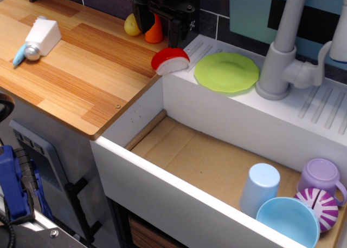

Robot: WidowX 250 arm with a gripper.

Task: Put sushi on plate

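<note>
My pincer (pixel 159 27) hangs open, empty, above sushi (pixel 170 61) left of plate (pixel 226 72); next: descend, grasp.

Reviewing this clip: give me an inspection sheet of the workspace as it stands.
Surface: wooden counter beside a white sink.
Job's things: sushi at the sink's corner, left of the green plate; plate empty.
Clutter: orange cone, yellow piece, white block; in the basin, blue cup, blue bowl, purple cup, striped ball.
Hand: hand above sushi, open, holding nothing.
Cables: black cable at the bottom left, by the blue clamp.
Surroundings: grey faucet, tiled wall.
</note>
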